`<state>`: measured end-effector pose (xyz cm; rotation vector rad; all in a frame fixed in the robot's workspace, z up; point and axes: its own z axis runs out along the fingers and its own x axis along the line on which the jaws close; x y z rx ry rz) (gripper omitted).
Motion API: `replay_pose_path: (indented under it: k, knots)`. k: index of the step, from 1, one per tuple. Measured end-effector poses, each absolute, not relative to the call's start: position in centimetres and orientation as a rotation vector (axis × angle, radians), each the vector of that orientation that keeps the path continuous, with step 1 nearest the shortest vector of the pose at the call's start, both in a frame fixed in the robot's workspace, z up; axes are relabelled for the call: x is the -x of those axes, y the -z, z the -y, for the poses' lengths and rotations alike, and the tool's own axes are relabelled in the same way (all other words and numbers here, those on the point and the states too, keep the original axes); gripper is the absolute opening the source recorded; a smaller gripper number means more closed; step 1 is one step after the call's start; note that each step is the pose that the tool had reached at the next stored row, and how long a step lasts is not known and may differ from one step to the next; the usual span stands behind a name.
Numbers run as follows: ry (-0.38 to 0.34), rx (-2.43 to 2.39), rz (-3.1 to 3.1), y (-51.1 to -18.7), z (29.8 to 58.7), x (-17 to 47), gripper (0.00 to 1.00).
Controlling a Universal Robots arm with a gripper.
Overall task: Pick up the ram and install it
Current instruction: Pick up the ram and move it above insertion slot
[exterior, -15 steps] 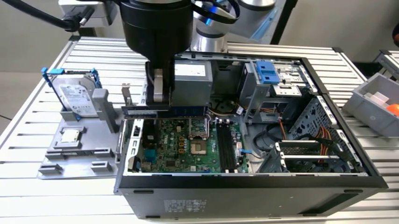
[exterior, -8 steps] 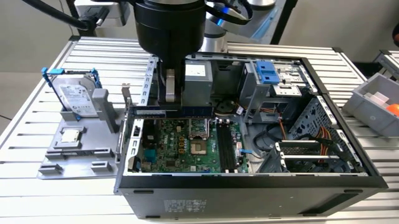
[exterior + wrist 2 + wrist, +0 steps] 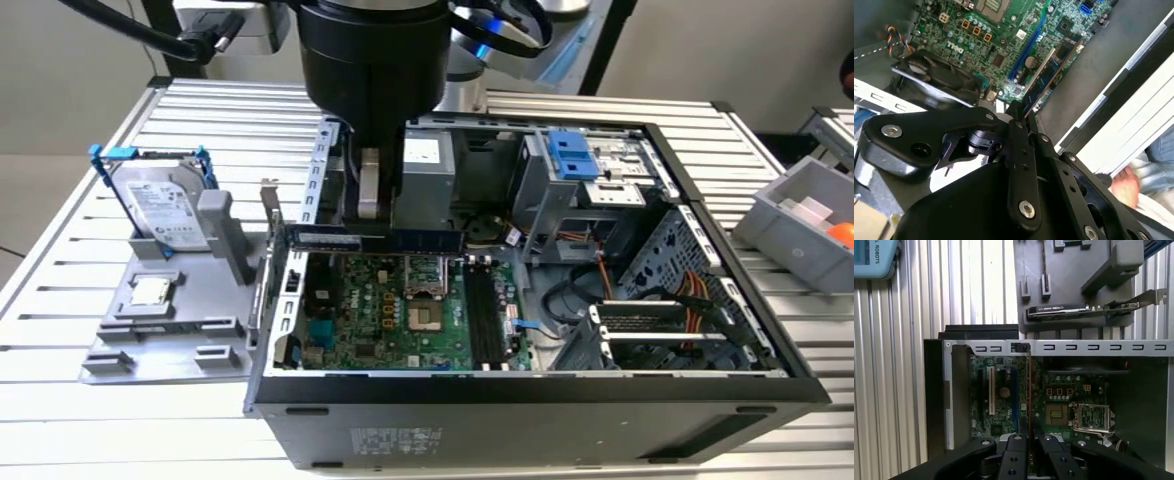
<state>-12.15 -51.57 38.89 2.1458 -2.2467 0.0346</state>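
- Exterior view: the arm (image 3: pixel 367 60) is hanging straight down, its black wrist pointing into the open computer case (image 3: pixel 534 400) on the slatted table (image 3: pixel 694 120).
- The gripper (image 3: pixel 370 215) is clamping the ram (image 3: pixel 400 239) from above. The stick is lying level, its long side across the view, over the far edge of the motherboard (image 3: pixel 387 310).
- On the exterior view's left, a hard drive (image 3: pixel 160 205) is standing upright in a grey fixture (image 3: pixel 147 350). It is wearing a white label whose print I cannot make out.
- A small processor chip (image 3: pixel 147 290) is lying flat on that fixture, nearer the camera.
- A pale label is also sitting on the case's dark near wall.
- Second wrist view: the black fingers (image 3: pixel 1021 165) are pressing together on the ram (image 3: pixel 1054 65), which is reaching out from them above the green board, alongside a blue slot.
- A black fan (image 3: pixel 939 75) is sitting at the board's edge, white lettering is showing on the board, and a person's hand (image 3: pixel 1124 187) is resting outside the case.
- First wrist view: the gripper (image 3: pixel 1027 440) is pinching the ram (image 3: pixel 1028 390), seen edge-on as a thin line running towards the case's rim, beside the processor socket (image 3: pixel 1094 417).
- Beyond the rim, an expansion card (image 3: pixel 1069 310) is lying in the grey fixture, and a blue pendant (image 3: pixel 874 255) bearing print is resting on the table.
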Motion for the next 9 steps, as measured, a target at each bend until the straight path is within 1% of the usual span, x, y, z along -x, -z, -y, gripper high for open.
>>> replay_pose_path:
  k: [9]
  knots:
    - [-0.034,-2.124,2.267,-38.9,51.5,10.9,0.0]
